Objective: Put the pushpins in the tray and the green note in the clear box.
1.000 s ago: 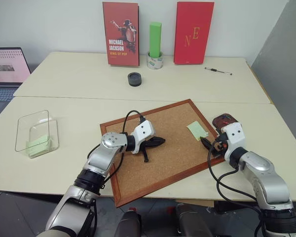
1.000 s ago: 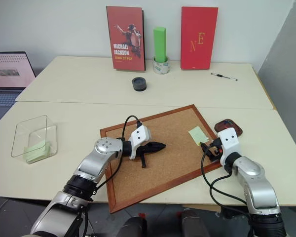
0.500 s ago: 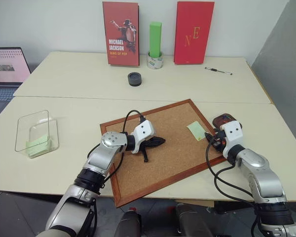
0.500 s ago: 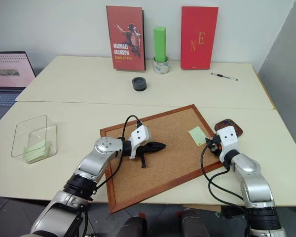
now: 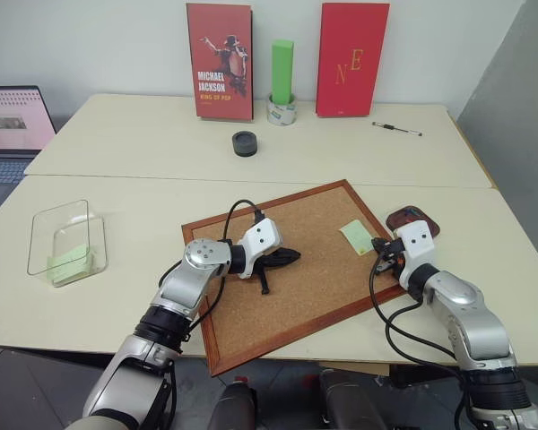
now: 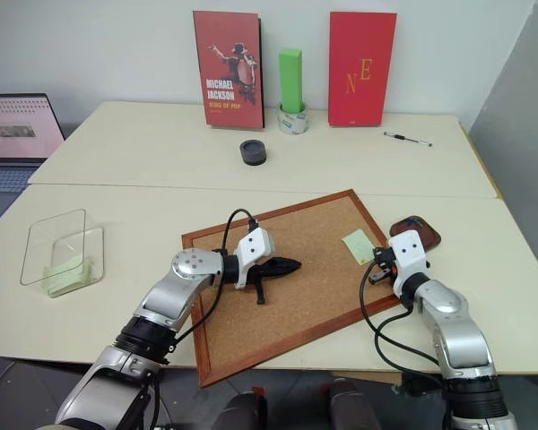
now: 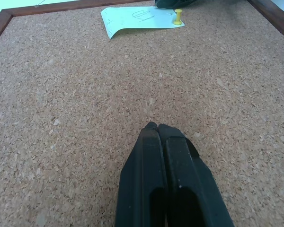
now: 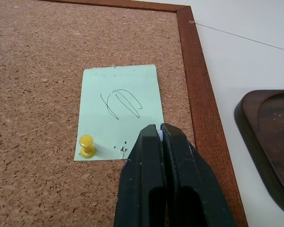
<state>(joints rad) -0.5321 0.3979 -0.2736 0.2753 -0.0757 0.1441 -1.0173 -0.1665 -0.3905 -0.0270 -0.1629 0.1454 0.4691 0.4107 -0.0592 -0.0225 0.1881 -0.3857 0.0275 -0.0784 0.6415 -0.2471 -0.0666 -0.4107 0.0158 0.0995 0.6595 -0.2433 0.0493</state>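
Note:
A pale-green note [image 8: 117,112] lies on the corkboard [image 5: 287,269] near its right frame, held at one corner by a yellow pushpin [image 8: 86,144]. My right gripper [image 8: 159,128] is shut, its tips resting at the note's other near corner; whether anything is pinched there is hidden. The dark brown tray [image 5: 411,218] sits just right of the board, beside that hand. My left gripper [image 5: 291,257] is shut and holds nothing, lying over the board's middle. The clear box [image 5: 67,240] stands far left with a green slip inside.
Along the back of the table stand two red books [image 5: 220,61], a green block in a tape roll [image 5: 282,81], a black round object [image 5: 244,143] and a pen [image 5: 396,129]. A laptop [image 5: 9,134] sits at the far left. The table edge runs close on the right.
My right gripper's fingers have closed at the note's corner. The left arm has not moved.

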